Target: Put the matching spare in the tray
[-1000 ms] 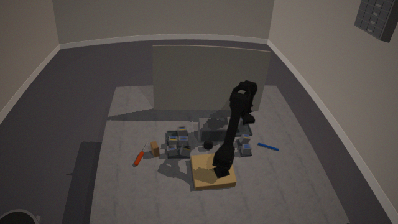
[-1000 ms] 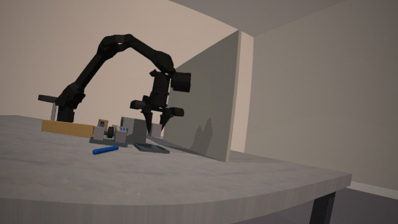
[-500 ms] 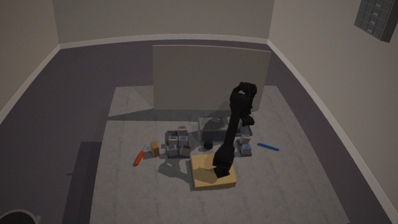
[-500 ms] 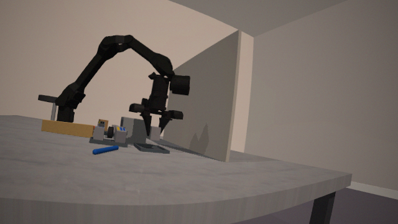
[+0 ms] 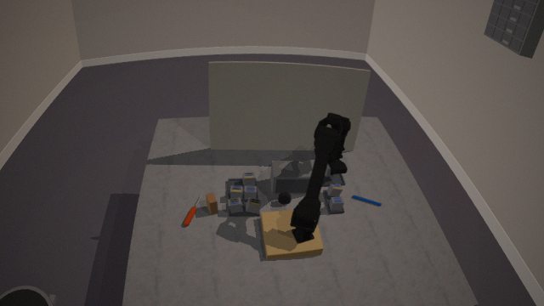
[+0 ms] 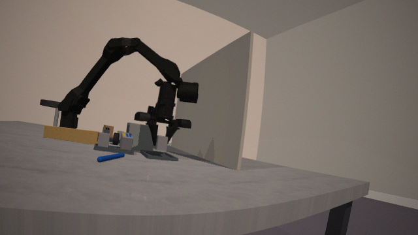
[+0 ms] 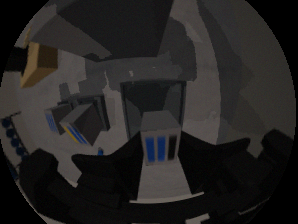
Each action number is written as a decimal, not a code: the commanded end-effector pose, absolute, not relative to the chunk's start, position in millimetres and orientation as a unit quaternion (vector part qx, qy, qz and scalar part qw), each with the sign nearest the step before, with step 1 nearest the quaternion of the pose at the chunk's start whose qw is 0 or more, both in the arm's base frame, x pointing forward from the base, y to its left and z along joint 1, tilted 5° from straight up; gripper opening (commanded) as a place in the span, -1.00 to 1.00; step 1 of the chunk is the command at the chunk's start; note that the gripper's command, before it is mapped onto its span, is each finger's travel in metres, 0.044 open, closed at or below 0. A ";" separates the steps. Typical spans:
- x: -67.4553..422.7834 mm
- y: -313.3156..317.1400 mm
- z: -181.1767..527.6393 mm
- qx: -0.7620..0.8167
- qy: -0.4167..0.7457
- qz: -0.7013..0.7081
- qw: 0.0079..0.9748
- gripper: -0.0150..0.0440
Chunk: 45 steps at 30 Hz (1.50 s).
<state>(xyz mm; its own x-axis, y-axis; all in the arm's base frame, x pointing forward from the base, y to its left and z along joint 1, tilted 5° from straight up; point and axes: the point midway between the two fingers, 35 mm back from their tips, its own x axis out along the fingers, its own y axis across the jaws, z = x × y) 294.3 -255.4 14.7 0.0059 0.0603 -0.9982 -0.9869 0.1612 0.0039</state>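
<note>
My gripper [image 6: 161, 140] [image 7: 157, 131] is shut on a small grey spare [image 6: 161, 143] [image 7: 161, 124] that has a blue and a black label on its face. It holds the spare upright just above the flat dark tray [image 6: 159, 156] [image 7: 153, 98], which lies on the table in front of the tall panel. The grey mounted unit [image 5: 289, 180] [image 6: 138, 135] stands just left of the tray in the exterior view. In the top view the arm hides the gripper's fingers and the spare.
A rack of several spares [image 5: 243, 195] stands left of the unit, and two more spares [image 5: 335, 200] [image 6: 114, 140] stand by the arm. Nearby lie a blue marker [image 5: 365, 201] [image 6: 111, 157], an orange screwdriver [image 5: 189, 216], a brown block [image 5: 212, 203] and a black ball [image 5: 284, 197]. A tall panel [image 5: 289, 102] [image 6: 215, 114] stands behind.
</note>
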 end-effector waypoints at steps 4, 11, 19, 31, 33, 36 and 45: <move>293.5 -254.8 9.8 -0.442 0.525 0.470 0.555 -0.49; 292.6 -253.6 4.9 -0.442 0.525 0.470 0.555 -0.49; 292.5 -253.1 4.7 -0.443 0.523 0.473 0.554 -0.05; 292.5 -253.1 4.7 -0.443 0.523 0.473 0.554 1.00; 293.6 -254.7 14.0 -0.443 0.523 0.472 0.554 1.00; 295.5 -259.4 57.1 -0.442 0.524 0.471 0.554 1.00; 295.0 -261.4 112.3 -0.451 0.524 0.458 0.558 1.00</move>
